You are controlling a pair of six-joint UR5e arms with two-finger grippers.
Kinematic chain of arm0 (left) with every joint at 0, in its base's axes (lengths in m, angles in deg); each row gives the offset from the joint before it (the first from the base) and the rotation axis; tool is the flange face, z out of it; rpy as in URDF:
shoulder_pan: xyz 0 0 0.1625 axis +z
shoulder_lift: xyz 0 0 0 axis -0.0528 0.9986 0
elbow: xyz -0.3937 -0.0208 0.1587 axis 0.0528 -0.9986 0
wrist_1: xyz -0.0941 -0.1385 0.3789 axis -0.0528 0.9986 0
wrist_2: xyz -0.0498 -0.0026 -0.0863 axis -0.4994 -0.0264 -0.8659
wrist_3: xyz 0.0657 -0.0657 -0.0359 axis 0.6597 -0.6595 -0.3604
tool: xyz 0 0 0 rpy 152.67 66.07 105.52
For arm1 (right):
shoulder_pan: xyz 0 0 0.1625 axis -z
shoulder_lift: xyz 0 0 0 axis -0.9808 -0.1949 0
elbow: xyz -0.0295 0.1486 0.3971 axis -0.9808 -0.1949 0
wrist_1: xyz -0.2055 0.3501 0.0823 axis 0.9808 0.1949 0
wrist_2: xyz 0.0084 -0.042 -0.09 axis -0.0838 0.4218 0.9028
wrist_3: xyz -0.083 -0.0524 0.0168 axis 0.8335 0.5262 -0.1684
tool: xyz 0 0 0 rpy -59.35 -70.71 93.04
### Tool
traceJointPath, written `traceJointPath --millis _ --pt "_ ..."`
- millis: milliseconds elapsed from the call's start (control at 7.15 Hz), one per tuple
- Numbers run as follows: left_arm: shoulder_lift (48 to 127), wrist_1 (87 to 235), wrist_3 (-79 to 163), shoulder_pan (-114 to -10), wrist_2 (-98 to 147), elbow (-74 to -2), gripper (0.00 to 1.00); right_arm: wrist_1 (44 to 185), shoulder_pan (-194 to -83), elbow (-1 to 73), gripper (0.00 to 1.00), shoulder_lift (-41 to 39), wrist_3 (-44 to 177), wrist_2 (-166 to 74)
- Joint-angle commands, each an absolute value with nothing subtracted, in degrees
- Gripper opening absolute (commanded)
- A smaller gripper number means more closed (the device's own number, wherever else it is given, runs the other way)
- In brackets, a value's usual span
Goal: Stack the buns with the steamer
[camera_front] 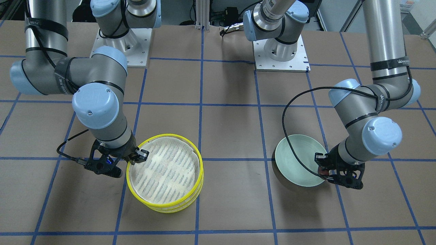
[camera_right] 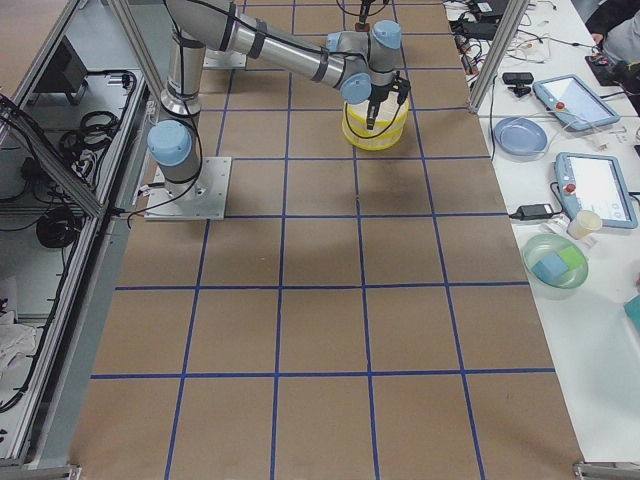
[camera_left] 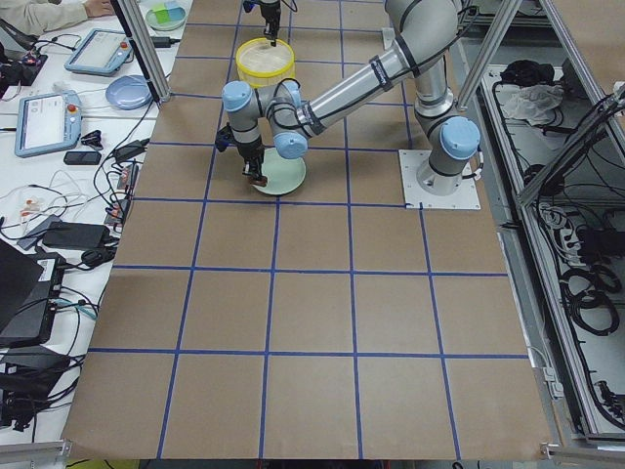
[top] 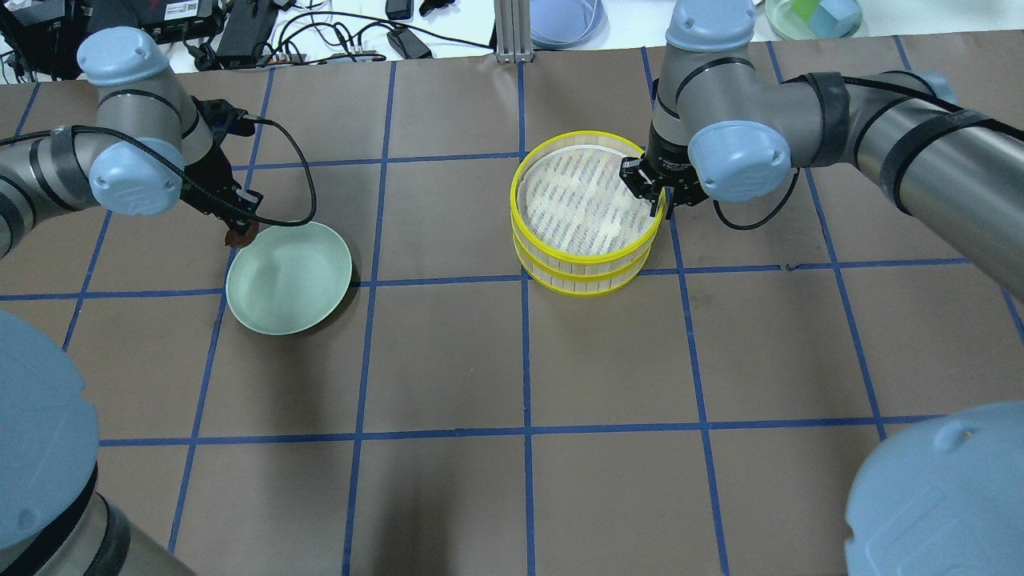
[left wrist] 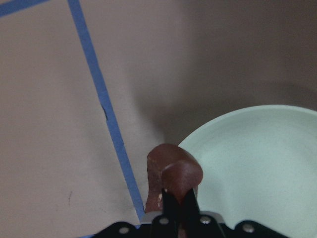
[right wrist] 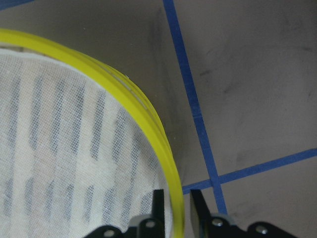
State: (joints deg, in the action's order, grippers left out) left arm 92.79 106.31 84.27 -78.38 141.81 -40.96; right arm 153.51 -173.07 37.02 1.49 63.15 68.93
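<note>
The two steamer trays are stacked: the top tray with its white striped liner sits on the lower tray. My right gripper is opening around the top tray's yellow rim, with one finger inside and one outside. My left gripper is shut on the dark reddish-brown bun. It holds the bun just above the outer edge of the pale green plate, which has nothing on it. The cream-white bun is out of view.
Blue tape lines grid the brown table. The arms' base plates stand at the robot's side. A black cable loops from the left wrist over the plate's far edge. Tablets and dishes lie on the side bench.
</note>
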Motion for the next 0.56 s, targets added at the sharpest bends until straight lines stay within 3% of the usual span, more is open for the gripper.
traceJointPath --millis 0,419 --pt "91.02 106.99 76.31 -79.31 141.55 -39.27 0.0 154.21 -173.07 37.04 1.0 1.61 63.05 68.53" --pt "86.89 107.07 54.99 -89.38 141.47 -34.72 0.0 154.04 -171.93 35.81 1.0 -2.14 66.28 68.78"
